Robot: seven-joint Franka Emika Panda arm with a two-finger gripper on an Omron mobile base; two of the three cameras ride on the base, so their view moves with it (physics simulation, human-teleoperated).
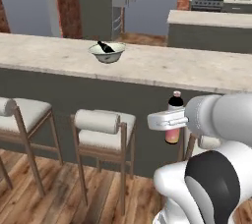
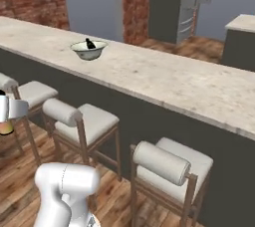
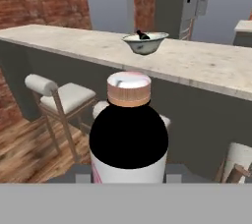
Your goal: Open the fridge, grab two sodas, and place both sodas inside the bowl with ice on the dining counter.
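**Second soda carried toward the bowl**

The pink-orange bottle (image 1: 173, 120) is held upright in the fingers (image 1: 170, 120), pinched at its body, on the stool side of the surface (image 1: 162, 68) and below its top. In the hand view the bottle (image 3: 129, 134) sits close to the lens, cap up, with the fingers pressed against its sides at the bottom edge.

The bowl (image 1: 107, 52) rests on the surface, well apart from the bottle, up and to the left in the left base view. A dark soda (image 1: 105, 47) already lies tilted inside it.

Step judged: the first soda is delivered and the second is in transit. The next move calls for the bottle to be lifted above the surface edge, carried over the bowl rim and released beside the dark soda, without the bowl being knocked.

Count: two sodas, one in the bowl and one held. One bowl. Three stools are counted in the right base view, the nearest (image 2: 172, 164) just under the surface edge. The fridge (image 2: 184, 2) stands far behind.
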